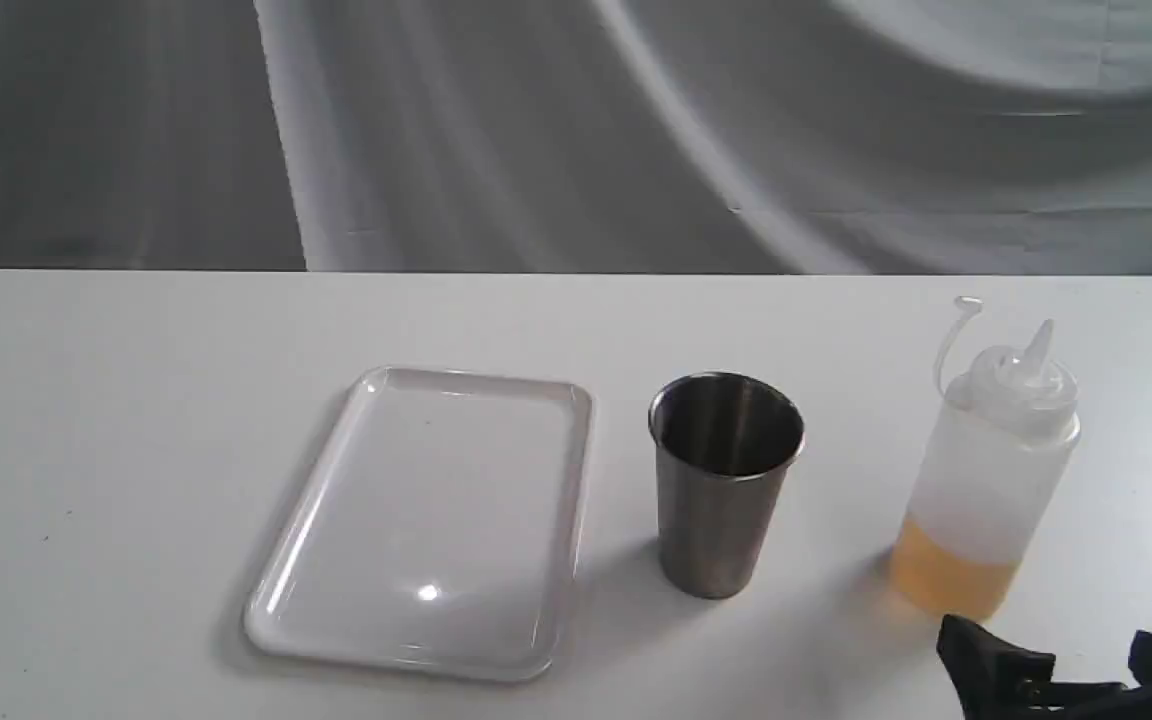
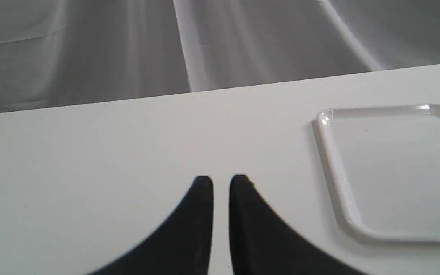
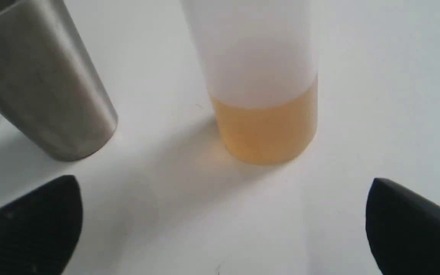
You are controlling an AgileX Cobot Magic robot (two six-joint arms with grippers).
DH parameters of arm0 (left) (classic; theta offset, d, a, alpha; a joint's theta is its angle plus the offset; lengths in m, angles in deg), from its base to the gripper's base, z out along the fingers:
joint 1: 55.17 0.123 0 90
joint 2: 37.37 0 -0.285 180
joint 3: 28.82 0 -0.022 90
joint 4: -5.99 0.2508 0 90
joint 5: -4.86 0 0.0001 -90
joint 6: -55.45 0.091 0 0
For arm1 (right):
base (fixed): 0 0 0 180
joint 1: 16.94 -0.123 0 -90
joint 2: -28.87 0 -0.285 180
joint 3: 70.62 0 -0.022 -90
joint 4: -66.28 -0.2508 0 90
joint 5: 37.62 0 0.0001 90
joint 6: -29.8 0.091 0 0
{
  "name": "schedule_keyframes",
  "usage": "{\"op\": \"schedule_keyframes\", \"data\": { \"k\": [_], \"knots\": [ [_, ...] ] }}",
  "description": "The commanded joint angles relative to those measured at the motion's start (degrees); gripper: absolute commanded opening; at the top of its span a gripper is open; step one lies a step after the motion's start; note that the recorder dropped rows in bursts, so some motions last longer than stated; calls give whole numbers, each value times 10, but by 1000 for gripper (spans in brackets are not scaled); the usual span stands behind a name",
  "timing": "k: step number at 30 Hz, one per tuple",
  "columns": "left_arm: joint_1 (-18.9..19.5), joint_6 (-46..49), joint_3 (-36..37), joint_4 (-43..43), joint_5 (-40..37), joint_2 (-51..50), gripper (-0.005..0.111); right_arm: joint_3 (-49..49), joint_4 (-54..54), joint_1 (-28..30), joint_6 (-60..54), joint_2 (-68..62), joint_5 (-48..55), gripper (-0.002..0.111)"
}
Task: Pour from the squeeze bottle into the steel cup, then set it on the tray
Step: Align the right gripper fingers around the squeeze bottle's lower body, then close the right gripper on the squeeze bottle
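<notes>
The squeeze bottle (image 1: 991, 480) stands upright at the right of the table, cap hanging off on its strap, amber liquid filling its bottom part. Left of it stands the steel cup (image 1: 726, 490), upright with a dark interior. Further left lies the white tray (image 1: 376, 380) with nothing on it. My right gripper (image 1: 1051, 645) is open at the table's near right, just in front of the bottle and apart from it. In the right wrist view the bottle (image 3: 262, 95) stands beyond the wide-apart fingertips of that gripper (image 3: 224, 183), with the cup (image 3: 44, 84) beside it. My left gripper (image 2: 222, 179) is shut on nothing over bare table beside the tray (image 2: 330, 160).
A white table (image 1: 136, 450) carries everything, and its far edge meets a grey draped cloth backdrop (image 1: 576, 130). The left gripper does not show in the exterior view.
</notes>
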Motion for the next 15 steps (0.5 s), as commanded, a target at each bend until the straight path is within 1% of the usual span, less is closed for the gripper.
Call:
{"op": "schedule_keyframes", "data": {
  "k": [1, 5, 8, 15],
  "knots": [
    [-1, -1, 3, 1, 4, 3, 8, 3, 2, -2, 0, 0, -23, 105],
    [-1, -1, 3, 1, 4, 3, 8, 2, -1, -2, -25, 0, -25, 105],
    [-1, -1, 3, 1, 4, 3, 8, -16, -3, -2, -34, 0, -18, 105],
    [-1, -1, 3, 1, 4, 3, 8, -43, -10, -2, -37, 0, 8, 105]
  ]
}}
